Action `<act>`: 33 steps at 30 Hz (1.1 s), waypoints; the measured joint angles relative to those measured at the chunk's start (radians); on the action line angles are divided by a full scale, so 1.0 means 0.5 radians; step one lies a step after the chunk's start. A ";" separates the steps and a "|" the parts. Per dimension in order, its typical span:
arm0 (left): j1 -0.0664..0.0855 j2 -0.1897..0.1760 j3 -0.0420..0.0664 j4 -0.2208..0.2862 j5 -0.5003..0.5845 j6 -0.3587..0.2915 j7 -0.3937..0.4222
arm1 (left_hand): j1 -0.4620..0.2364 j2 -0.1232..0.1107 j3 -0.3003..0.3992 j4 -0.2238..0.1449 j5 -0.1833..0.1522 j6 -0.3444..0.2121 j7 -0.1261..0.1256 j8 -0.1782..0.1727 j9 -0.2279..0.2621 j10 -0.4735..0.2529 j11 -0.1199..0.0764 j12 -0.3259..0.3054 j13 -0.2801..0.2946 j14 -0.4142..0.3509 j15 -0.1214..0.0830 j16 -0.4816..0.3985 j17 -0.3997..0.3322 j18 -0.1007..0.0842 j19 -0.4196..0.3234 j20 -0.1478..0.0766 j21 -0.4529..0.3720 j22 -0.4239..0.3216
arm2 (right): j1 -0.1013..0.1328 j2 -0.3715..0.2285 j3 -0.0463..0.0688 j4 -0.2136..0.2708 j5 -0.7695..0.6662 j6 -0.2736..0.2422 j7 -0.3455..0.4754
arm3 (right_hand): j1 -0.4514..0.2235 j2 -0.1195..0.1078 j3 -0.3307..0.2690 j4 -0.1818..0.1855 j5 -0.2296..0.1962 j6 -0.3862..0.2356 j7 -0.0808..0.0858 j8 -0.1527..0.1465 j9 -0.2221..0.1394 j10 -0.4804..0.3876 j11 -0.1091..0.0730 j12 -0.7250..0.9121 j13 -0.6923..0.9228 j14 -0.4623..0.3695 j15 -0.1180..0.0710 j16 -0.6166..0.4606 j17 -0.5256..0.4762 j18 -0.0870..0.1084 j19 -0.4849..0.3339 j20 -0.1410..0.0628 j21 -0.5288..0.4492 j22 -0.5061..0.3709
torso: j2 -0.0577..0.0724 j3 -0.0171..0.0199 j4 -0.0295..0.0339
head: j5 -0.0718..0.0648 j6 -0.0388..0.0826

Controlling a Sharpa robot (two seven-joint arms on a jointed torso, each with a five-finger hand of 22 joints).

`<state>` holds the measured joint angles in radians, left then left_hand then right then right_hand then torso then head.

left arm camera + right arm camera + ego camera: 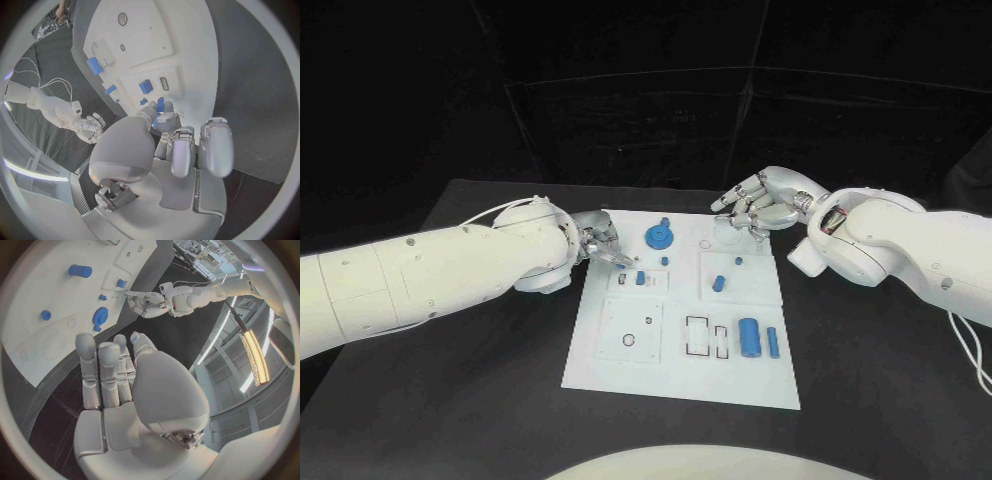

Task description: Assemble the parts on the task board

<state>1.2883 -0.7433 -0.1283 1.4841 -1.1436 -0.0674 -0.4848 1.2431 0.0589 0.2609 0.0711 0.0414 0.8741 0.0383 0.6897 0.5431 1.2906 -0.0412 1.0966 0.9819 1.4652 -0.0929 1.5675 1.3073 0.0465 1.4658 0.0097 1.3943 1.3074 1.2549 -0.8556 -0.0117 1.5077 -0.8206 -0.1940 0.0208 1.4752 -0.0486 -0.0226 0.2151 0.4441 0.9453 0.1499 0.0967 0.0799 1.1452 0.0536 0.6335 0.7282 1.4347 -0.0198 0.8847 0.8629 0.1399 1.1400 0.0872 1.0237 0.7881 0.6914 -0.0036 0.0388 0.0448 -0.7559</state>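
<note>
Parts [750, 338], small and blue, lay scattered over the task board [625, 375] in the middle of the frame, and one of them looked to be pinched at the fingertips of the left hand [603, 246], just left of centre; the left wrist view showed a sliver of blue [160, 105] between thumb and finger, the other fingers loosely curled. Just below and right of that hand one little peg [640, 278] stood in its slot beside an empty one, and above it sat a round blue gear [658, 237]. Over at the upper right, the right hand [759, 208] hung above the board's top edge, its fingers half bent and apart; I could not tell whether it had anything in it. Lower right on the board lay a blue cylinder beside a thin bar. To my eye these pieces were light, hard plastic, smooth enough to slip, best taken by the sides with the fingertips and pressed straight down.
</note>
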 measured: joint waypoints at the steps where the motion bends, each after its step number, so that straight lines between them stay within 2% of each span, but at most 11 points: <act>1: -0.003 -0.002 0.000 0.007 -0.012 0.000 -0.003 | -0.003 -0.003 0.006 -0.002 0.000 0.000 0.000 0.000 0.011 0.000 0.000 0.000 0.001 0.000 0.000 0.000 0.000 0.000 0.000 0.000 0.000 0.000 | 0.000 0.001 0.000 -0.001 0.000 0.001 0.000 | 0.000 0.000 0.000 0.000 0.000 0.000 0.000 0.000 0.000 0.000 0.000 0.000 0.000 0.000 0.000 0.000 0.000 0.000 0.000 0.000 0.000 0.000 | 0.000 0.0002 -0.001 | 0.000 -0.003; 10: -0.018 -0.019 0.000 0.041 -0.079 0.031 -0.032 | -0.039 -0.019 0.055 -0.037 0.002 0.001 -0.001 0.000 0.039 0.000 0.000 0.000 0.000 0.000 0.000 0.000 0.000 0.000 0.000 0.000 0.000 0.000 | 0.000 0.007 0.000 -0.005 0.000 0.006 0.001 | 0.000 0.000 0.000 0.000 0.000 0.000 0.000 0.000 0.000 0.000 0.000 0.000 0.000 0.000 0.000 0.000 0.000 0.000 0.000 0.000 0.000 0.000 | 0.000 0.0002 -0.002 | 0.000 -0.015; 27: -0.050 0.005 0.001 0.021 -0.111 0.077 -0.053 | -0.039 -0.020 0.070 -0.032 0.004 0.003 -0.002 0.008 0.041 -0.001 0.001 0.000 -0.003 0.000 0.000 0.000 0.000 0.000 0.000 0.000 0.000 0.000 | 0.000 0.009 0.000 -0.008 0.000 0.011 0.002 | 0.000 0.000 0.000 0.000 0.000 0.000 0.000 0.000 0.000 0.000 0.000 0.000 0.000 0.000 0.000 0.000 0.000 0.000 0.000 0.000 0.000 0.000 | 0.000 0.0013 -0.004 | 0.001 -0.021; 33: -0.051 0.004 0.001 0.022 -0.112 0.083 -0.053 | -0.044 -0.025 0.070 -0.032 0.004 0.003 -0.002 0.008 0.042 -0.001 0.001 0.000 -0.003 0.000 0.000 0.000 0.000 0.000 0.000 0.000 0.000 0.000 | 0.000 0.010 -0.001 -0.009 0.000 0.013 0.002 | 0.000 0.000 0.000 0.000 0.000 0.000 0.000 0.000 0.000 0.000 0.000 0.000 0.000 0.000 0.000 0.000 0.000 0.000 0.000 0.000 0.001 0.000 | 0.000 0.0013 -0.004 | 0.001 -0.023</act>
<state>1.2627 -0.7415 -0.1279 1.4952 -1.1994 -0.0257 -0.5112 1.2212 0.0466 0.2959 0.0551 0.0432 0.8753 0.0373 0.6940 0.5639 1.2901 -0.0406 1.0965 0.9805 1.4653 -0.0928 1.5675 1.3074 0.0466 1.4657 0.0098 1.3943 1.3074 1.2548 -0.8507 -0.0120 1.5032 -0.8205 -0.1877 0.0218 1.4752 -0.0486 -0.0226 0.2150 0.4441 0.9453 0.1499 0.0967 0.0798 1.1452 0.0536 0.6335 0.7283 1.4347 -0.0198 0.8848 0.8629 0.1398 1.1400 0.0872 1.0240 0.7883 0.6916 -0.0030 0.0370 0.0454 -0.7673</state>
